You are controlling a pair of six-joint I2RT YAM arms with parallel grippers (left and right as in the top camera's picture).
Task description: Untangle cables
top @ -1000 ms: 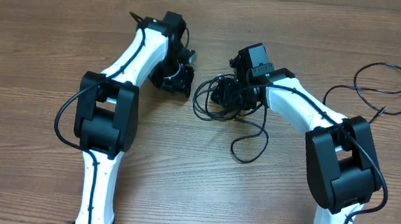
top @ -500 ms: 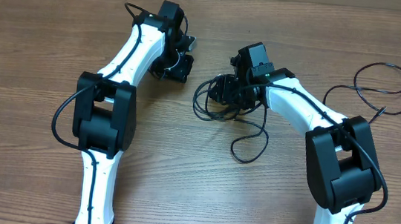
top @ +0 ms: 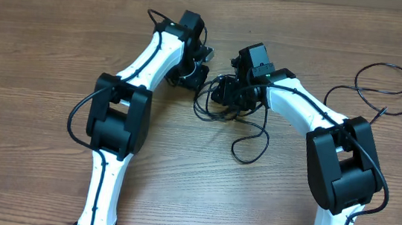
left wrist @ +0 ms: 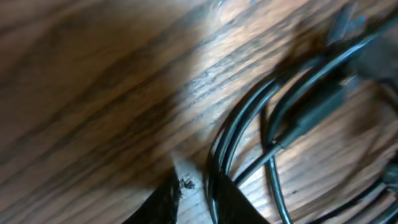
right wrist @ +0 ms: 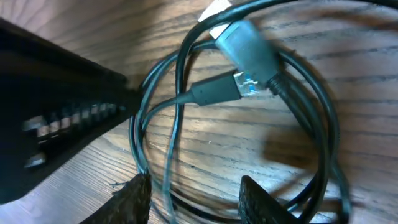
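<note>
Left hand (left wrist: 196,200) swung to glossy looped black cables (right wrist: 214,91), grip unclear, right hand (right wrist: 196,199) spread.

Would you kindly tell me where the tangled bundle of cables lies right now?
Overhead, the tangled bundle lies near centre, between the left pincer and the right pincer.

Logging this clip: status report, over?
Left gripper narrowed at the cables, grip unclear. Right gripper open over them. Cables tangled in loops. Nothing blocking.
</note>
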